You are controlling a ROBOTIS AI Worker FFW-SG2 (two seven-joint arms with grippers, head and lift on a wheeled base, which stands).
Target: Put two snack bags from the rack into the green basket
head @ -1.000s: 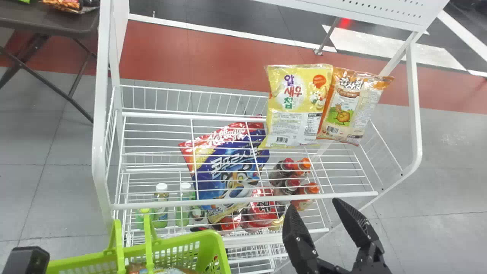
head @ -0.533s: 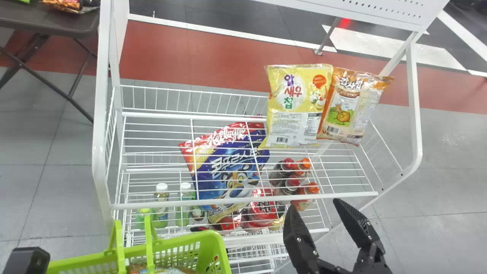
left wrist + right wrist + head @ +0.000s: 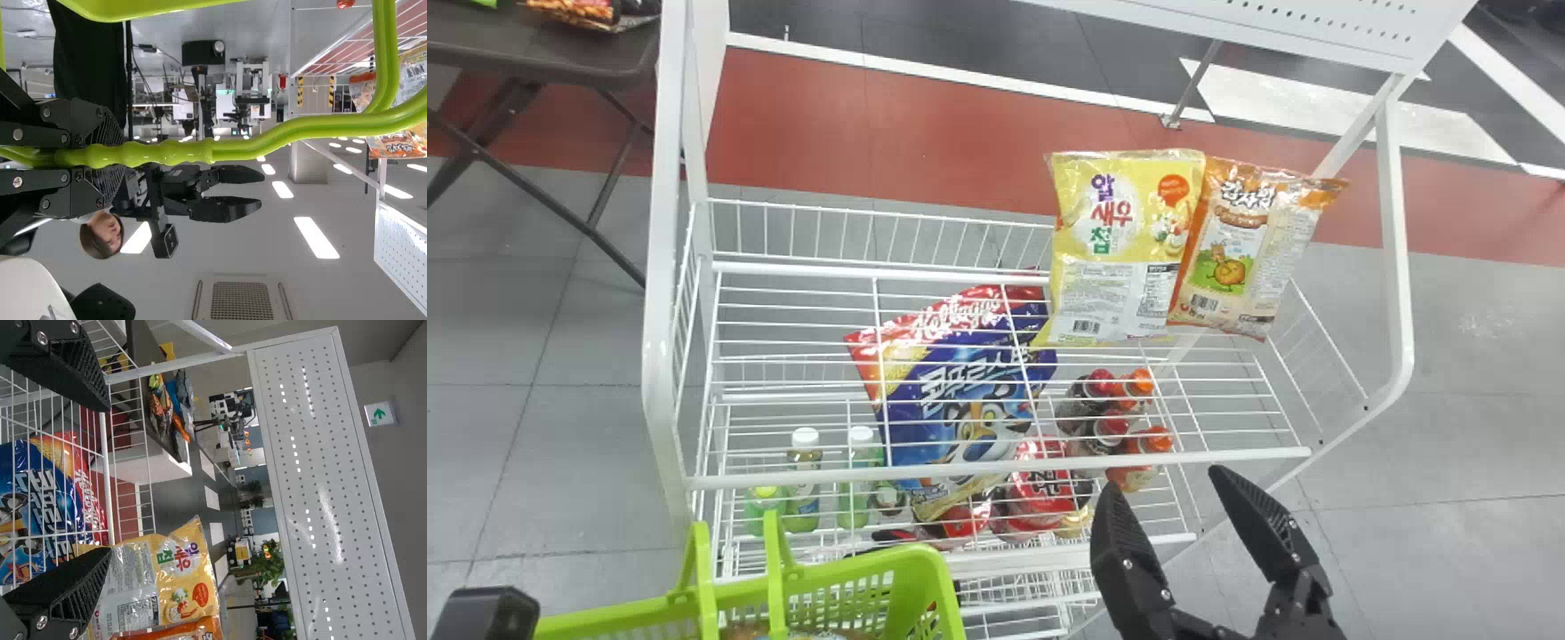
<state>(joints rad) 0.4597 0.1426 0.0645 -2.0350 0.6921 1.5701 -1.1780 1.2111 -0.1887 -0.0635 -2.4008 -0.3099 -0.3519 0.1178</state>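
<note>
Glossy plastic basket [image 3: 911, 582]; matt fingers [image 3: 1125, 542].

Right gripper [image 3: 1158, 476]: at the lower right of the head view, it was held open, its two flat black fingers [image 3: 73, 587] spread well apart and nearly parallel, ribbed inner faces opposed, tips directed forward and slightly to the robot's left. Left gripper [image 3: 491, 615]: located at the head view's lower left corner; its fingers [image 3: 107, 130] were closed in a clamping pose.

Lab with shop corner.
Rack [image 3: 1227, 456] of snack bags [image 3: 1120, 244], centre of head view; machinery [image 3: 203, 53], upper middle of left wrist view.
</note>
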